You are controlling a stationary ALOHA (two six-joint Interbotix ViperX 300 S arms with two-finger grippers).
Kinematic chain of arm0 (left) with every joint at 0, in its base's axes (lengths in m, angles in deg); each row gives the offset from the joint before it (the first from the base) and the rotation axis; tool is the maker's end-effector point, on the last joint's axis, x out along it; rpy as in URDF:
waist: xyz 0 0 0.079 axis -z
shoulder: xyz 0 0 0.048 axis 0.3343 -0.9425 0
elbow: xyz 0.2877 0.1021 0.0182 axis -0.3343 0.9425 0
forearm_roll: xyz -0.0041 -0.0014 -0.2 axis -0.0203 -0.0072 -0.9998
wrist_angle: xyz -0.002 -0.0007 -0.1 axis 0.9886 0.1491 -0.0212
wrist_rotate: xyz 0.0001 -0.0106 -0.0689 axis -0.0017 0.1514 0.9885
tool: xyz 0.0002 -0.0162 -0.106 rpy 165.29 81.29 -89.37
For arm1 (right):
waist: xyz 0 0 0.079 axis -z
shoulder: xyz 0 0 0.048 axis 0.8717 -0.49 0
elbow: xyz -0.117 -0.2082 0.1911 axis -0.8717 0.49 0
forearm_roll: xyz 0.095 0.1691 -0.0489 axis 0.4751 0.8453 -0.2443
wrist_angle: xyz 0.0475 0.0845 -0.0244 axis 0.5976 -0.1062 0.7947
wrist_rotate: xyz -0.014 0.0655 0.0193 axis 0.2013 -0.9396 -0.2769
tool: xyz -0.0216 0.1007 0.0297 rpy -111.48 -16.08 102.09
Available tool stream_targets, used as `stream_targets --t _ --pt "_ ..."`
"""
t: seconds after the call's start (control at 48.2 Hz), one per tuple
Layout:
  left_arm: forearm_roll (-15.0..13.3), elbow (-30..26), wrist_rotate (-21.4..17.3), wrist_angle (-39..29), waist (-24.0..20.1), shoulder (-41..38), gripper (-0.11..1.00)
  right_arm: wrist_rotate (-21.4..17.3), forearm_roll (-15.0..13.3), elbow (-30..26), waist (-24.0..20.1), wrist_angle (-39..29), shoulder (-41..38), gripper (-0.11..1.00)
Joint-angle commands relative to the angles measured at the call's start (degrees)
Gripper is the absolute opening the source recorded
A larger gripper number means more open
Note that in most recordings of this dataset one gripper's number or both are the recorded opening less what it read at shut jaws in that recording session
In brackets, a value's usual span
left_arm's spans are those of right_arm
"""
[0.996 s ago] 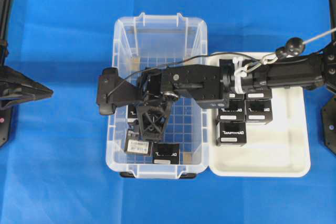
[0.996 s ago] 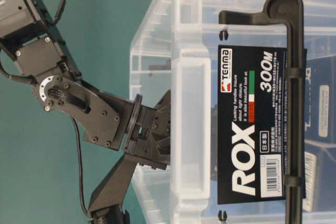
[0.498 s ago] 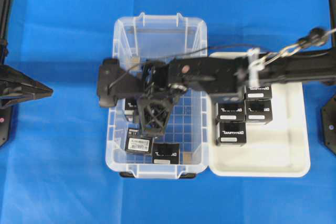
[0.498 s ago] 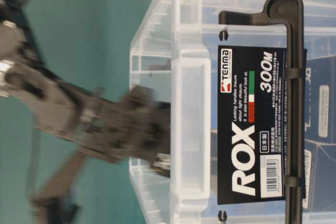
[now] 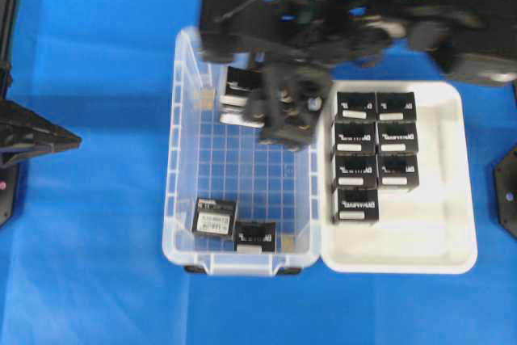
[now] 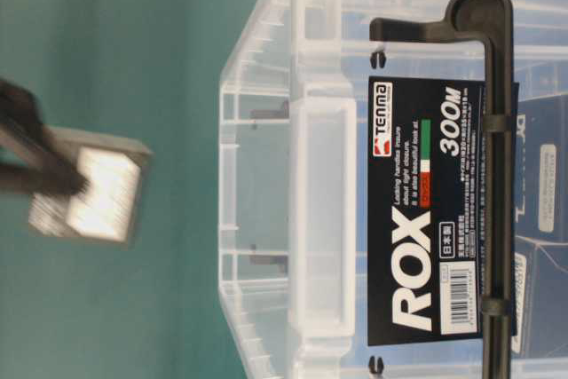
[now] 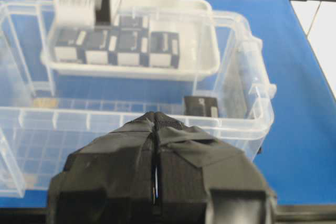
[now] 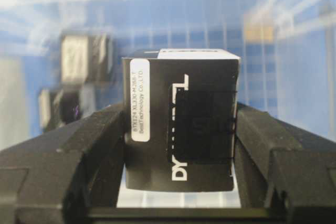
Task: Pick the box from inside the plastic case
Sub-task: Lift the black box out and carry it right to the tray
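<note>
The right gripper (image 8: 180,129) is pinching the box (image 8: 181,119) between its two fingers (image 8: 84,145), one pressing each side, the white label strip facing the wrist view. Seen from overhead, it is hanging over the far part of the plastic case (image 5: 174,199), blurred, with the box tucked underneath. From table level, the box (image 6: 93,193) is showing clear of the case rim (image 6: 311,219), out in the open air beside it. So the pick looks made, and the carrying step is in hand. Two more boxes (image 5: 234,228) are lying on the grid floor at the case's near end. Just beside the case on its right, a white tray (image 5: 456,240) is holding seven matching cartons (image 5: 376,151) in rows. The next move probably calls for swinging over that tray, lining up with a free spot beside the rows, and lowering before letting go. The left gripper (image 7: 155,124) is waiting outside the case's left wall, its taped tips pressed together.
</note>
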Motion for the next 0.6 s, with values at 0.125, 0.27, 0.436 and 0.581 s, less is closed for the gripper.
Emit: stream_targets --t 0.125,0.27,0.436,0.581 --pt "0.18 -1.49 -0.09 0.35 -0.09 -0.53 -0.06 -0.7 -0.09 2.02 -0.79 -9.23 10.46 0.6" --pt "0.18 -1.49 0.0 0.35 -0.09 -0.62 -0.06 -2.02 -0.09 8.79 -1.93 -10.63 16.79 0.6" --pt "0.18 -1.67 0.09 0.35 -0.09 -0.35 -0.06 -3.25 -0.09 20.92 -5.71 -9.84 23.2 0.6" --pt "0.18 -1.67 0.09 0.35 -0.09 -0.26 -0.06 -4.66 -0.09 30.59 -8.96 -4.31 27.51 0.6"
